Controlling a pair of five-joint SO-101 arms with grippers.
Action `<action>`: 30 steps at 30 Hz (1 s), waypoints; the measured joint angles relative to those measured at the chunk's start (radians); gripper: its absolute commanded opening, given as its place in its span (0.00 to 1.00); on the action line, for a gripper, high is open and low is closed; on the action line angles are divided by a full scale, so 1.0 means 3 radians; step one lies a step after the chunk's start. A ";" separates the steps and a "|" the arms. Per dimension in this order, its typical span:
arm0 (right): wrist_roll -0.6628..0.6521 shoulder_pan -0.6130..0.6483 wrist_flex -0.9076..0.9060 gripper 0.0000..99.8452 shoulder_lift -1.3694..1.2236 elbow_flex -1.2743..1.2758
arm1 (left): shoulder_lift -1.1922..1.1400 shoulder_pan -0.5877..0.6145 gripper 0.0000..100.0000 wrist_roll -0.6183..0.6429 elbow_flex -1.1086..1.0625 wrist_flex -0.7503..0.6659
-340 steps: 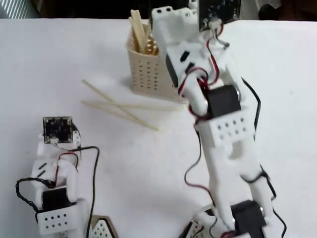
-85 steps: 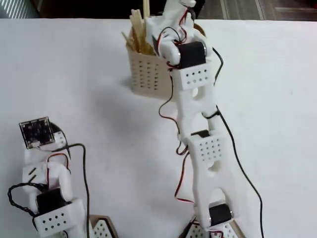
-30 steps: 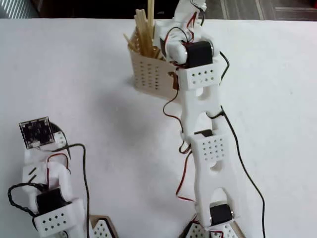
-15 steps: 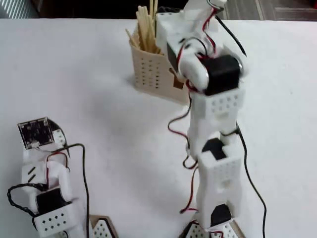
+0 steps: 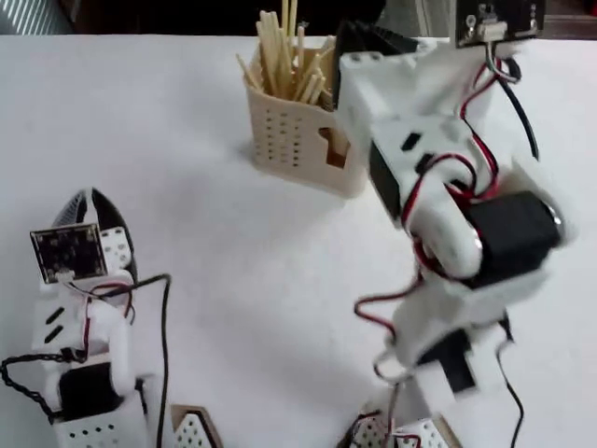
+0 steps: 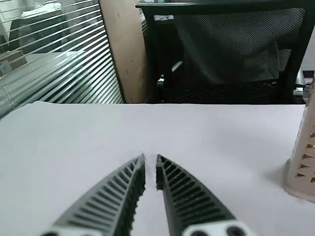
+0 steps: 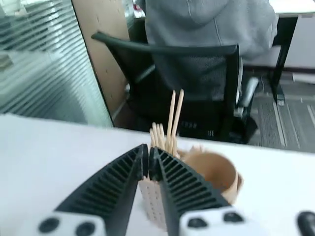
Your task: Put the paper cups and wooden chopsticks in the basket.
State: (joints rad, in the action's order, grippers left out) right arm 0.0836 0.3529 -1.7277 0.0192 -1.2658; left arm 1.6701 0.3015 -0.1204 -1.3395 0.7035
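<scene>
A cream perforated basket [image 5: 297,142] stands at the back middle of the white table, and several wooden chopsticks [image 5: 287,58] stand upright in it. The basket [image 7: 153,201] sits just behind my right gripper's tips, holding the chopsticks [image 7: 172,120] and a brown paper cup [image 7: 212,169]. My right gripper [image 7: 148,150] is shut and empty, raised near the basket; its dark fingers [image 5: 373,42] show past the basket's right side. My left gripper [image 6: 150,160] is shut with nothing in it, low over bare table at the front left [image 5: 89,207]. The basket's edge [image 6: 302,162] lies off to its side.
The raised right arm [image 5: 466,215] takes up the table's right half. A black mesh chair [image 6: 231,49] and window blinds [image 6: 49,54] stand beyond the far edge. Both arm bases [image 5: 191,431] sit at the front edge.
My right arm has drawn back from the basket and lifted up toward the camera. The chopsticks that lay on the table earlier now stand in the basket. My left arm shifted slightly.
</scene>
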 measured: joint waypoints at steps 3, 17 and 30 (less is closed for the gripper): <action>0.0000 0.0061 0.0010 0.02 0.0629 0.0931 | 0.0000 -0.0072 0.06 0.0000 0.0072 0.0113; 0.0000 0.0082 0.1043 0.02 0.3401 0.4828 | 0.0077 -0.0542 0.06 0.0010 0.0491 0.0777; -0.0261 -0.0312 0.2373 0.02 0.4966 0.7738 | 0.0077 -0.0593 0.06 0.0010 0.0041 0.0808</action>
State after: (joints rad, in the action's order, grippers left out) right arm 0.0054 0.2593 -1.0157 1.5090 1.0556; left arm 1.6932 0.1235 -0.1174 -1.3272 0.9459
